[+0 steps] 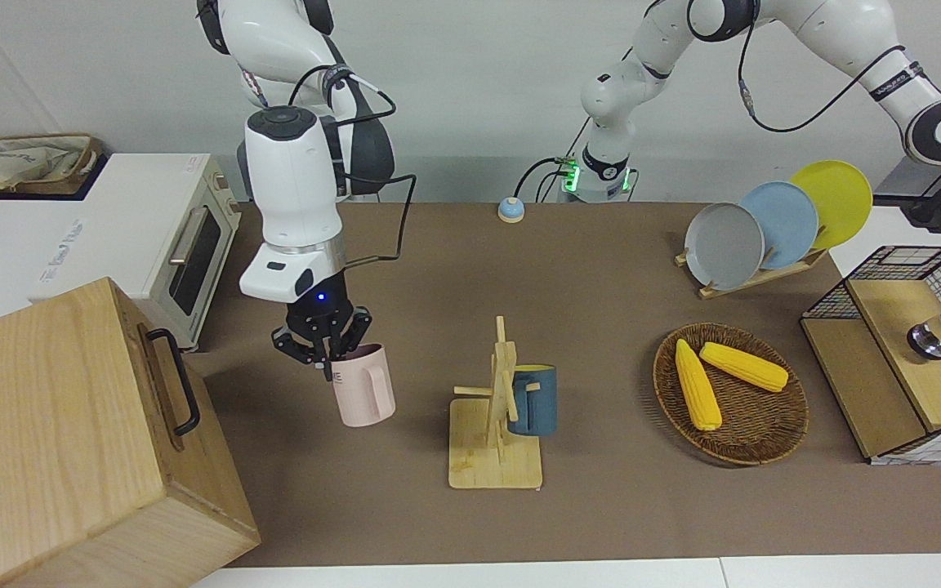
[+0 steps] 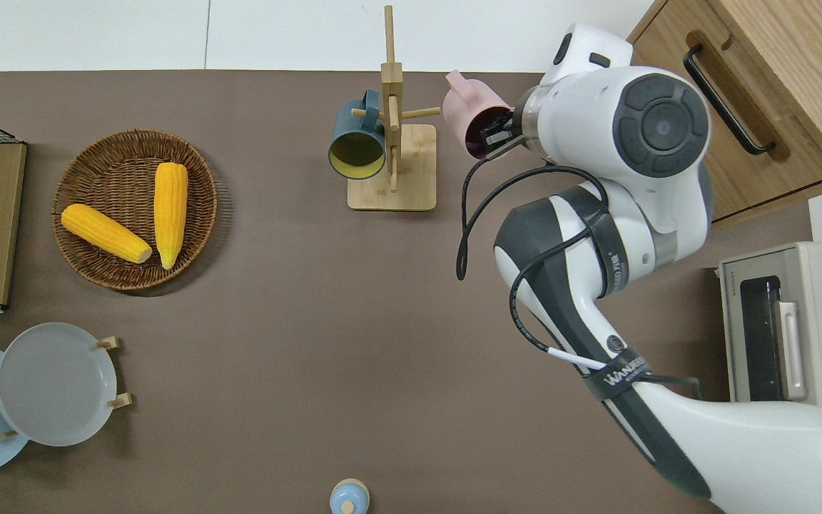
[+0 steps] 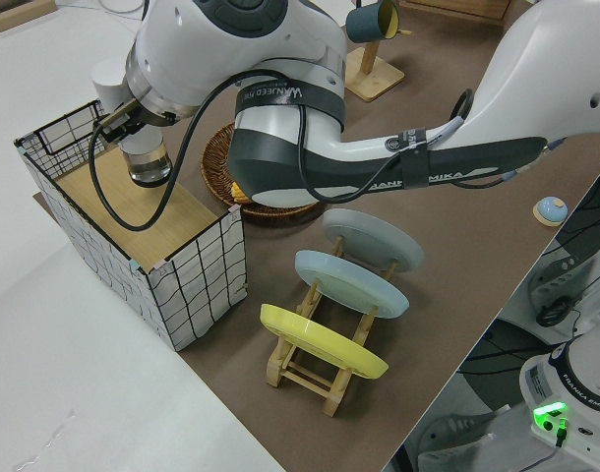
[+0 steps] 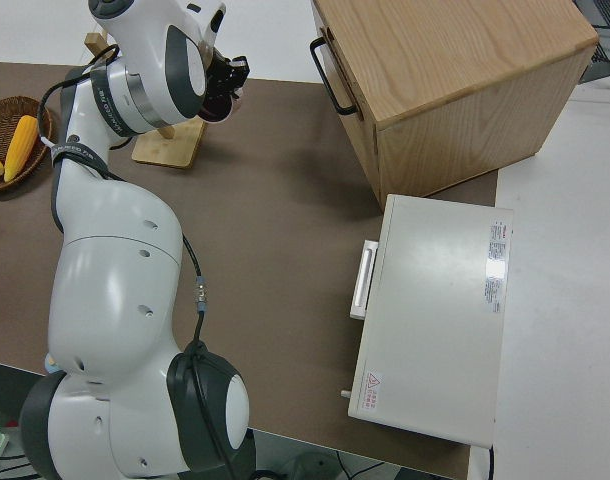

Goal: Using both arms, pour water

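Note:
My right gripper (image 1: 325, 357) is shut on the rim of a pink mug (image 1: 365, 397) and holds it upright, handle toward the rack. In the overhead view the pink mug (image 2: 468, 114) hangs over the brown mat between the wooden mug rack (image 2: 411, 194) and the wooden cabinet (image 2: 753, 93). A dark blue mug (image 1: 536, 402) hangs on the rack (image 1: 493, 461). My left gripper (image 3: 116, 118) holds a small glass jar (image 3: 149, 163) above the wooden board in the wire basket (image 3: 197, 275).
A white toaster oven (image 1: 152, 237) stands nearer to the robots than the cabinet (image 1: 70, 425). A wicker tray (image 1: 752, 441) holds two corn cobs. A plate rack (image 1: 764, 224) holds three plates. A small blue bell (image 1: 510, 210) sits near the arm bases.

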